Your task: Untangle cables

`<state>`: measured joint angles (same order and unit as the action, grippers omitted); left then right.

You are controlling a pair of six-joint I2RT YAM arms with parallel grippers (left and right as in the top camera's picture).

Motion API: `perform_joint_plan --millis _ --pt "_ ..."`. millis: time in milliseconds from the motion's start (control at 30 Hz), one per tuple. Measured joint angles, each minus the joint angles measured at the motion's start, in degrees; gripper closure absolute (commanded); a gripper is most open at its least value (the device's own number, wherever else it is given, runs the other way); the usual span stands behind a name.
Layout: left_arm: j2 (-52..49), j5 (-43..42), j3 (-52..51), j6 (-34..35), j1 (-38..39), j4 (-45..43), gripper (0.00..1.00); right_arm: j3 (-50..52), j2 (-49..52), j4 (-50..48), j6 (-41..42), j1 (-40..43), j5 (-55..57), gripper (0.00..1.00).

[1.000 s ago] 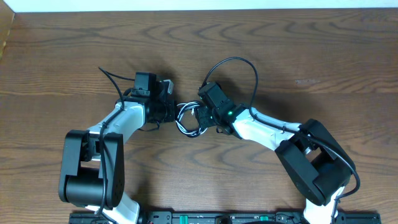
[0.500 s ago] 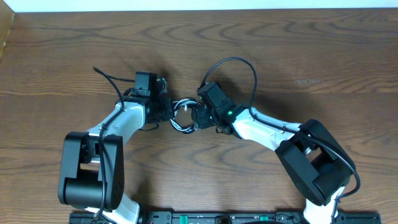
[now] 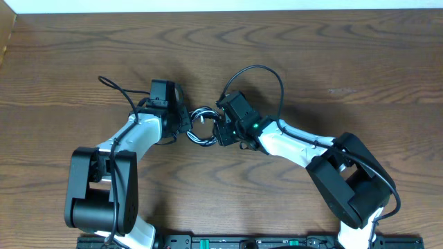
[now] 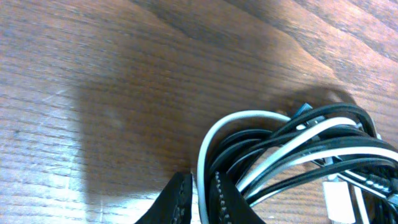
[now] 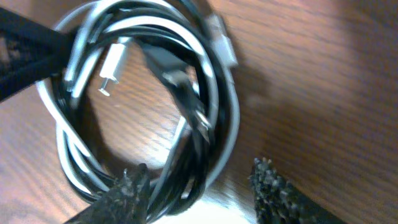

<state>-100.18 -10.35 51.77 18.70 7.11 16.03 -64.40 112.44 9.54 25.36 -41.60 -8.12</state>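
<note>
Here's the bundle, dead centre on the wooden counter (image 3: 346,55): the cables (image 3: 203,128) are wound together into one loose ring, lying flat between the two wrists; black strands and white strands run side by side round the loop, crossing over each other, so no cord sits clear of the other; from overhead the ring looks about round, with no strong long axis; through the right wrist camera it reads as an oval, longer from top to bottom of that picture; inside it a white plug (image 5: 112,65) with a metal tip points down and to the left in that view, and a second pale plug (image 5: 224,40) lies on the upper right of the ring, too blurred to say more; the left wrist view shows the strands fanning from low centre out to the right edge; now the left end effector (image 4: 202,193), on the ring's left side, fingers almost together, with the white cable (image 4: 214,137) pinched between them; over to the right end effector (image 5: 202,186), on the ring's right side, jaws about half apart, the ring's edge lying between them against one finger (image 5: 134,186), the other finger (image 5: 273,186) clear of it, so nothing gripped there.
</note>
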Motion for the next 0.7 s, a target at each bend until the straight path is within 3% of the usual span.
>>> perform_joint_plan --millis 367,600,700 --pt "0.07 10.84 0.00 1.90 0.13 0.92 0.85 -0.28 0.00 1.16 4.24 -0.48 4.31 0.53" --pt "0.07 15.23 0.00 2.34 -0.28 1.73 0.75 -0.28 -0.02 1.09 4.39 -0.48 5.46 0.47" --pt "0.07 14.62 0.00 2.67 -0.28 1.55 0.87 -0.31 -0.02 0.81 4.42 -0.48 5.64 0.43"
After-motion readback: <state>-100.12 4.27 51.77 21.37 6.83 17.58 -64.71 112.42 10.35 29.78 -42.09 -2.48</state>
